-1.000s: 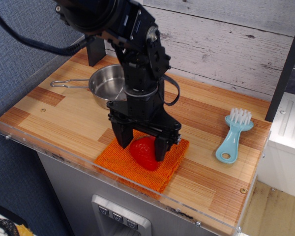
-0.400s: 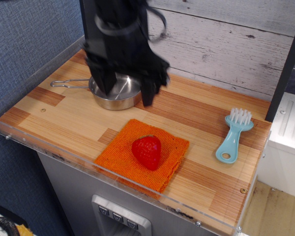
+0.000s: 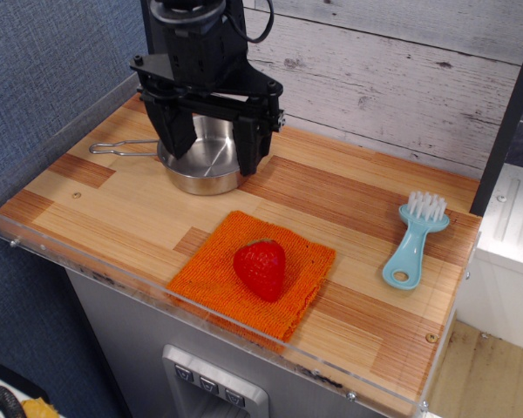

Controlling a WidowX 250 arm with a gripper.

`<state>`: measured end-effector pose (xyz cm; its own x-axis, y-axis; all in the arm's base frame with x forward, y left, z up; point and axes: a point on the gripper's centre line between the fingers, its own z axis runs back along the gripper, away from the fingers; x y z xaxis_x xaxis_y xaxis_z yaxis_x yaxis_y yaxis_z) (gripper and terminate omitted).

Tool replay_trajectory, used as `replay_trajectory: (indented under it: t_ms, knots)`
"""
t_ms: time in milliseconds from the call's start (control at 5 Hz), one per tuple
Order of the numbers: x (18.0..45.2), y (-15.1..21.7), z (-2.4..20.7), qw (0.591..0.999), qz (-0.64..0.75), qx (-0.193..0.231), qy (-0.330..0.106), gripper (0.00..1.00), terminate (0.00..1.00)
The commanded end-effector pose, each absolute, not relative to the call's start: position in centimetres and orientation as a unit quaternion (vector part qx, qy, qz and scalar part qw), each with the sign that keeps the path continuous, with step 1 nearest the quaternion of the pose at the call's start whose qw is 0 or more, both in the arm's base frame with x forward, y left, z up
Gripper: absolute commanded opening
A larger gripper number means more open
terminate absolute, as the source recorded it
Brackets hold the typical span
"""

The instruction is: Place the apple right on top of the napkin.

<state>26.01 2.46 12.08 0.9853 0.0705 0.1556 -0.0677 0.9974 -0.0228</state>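
Observation.image shows the apple (image 3: 260, 269) lying on the middle of the napkin (image 3: 211, 274), tip toward the front edge of the surface (image 3: 357, 209), so the placing looks done. What remains, I judge, is a clean retreat: lift straight up and away, clear of the pan (image 3: 205, 161) beneath, so nothing nudges the cloth or rolls the fruit. The hand (image 3: 211, 152) hangs above the pan, well apart from the apple, fingers spread wide, holding and touching nothing. A brush (image 3: 412, 241) lies at the right.
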Motion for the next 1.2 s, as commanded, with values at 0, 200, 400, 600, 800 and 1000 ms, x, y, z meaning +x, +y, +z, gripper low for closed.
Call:
replay_trajectory:
  t_ms: [0,200,400,600,800,1000]
  knots:
    - [26.71,3.57,12.61,0.999,-0.008,-0.016,-0.049,1.0,0.0]
    - [26.71,3.57,12.61,0.999,-0.008,-0.016,-0.049,1.0,0.0]
    - [26.71,3.57,12.61,0.999,-0.008,-0.016,-0.049,1.0,0.0]
    - [26.71,3.57,12.61,0.999,-0.008,-0.016,-0.049,1.0,0.0]
    - [26.71,3.57,12.61,0.999,-0.008,-0.016,-0.049,1.0,0.0]
    - [26.71,3.57,12.61,0.999,-0.008,-0.016,-0.049,1.0,1.0]
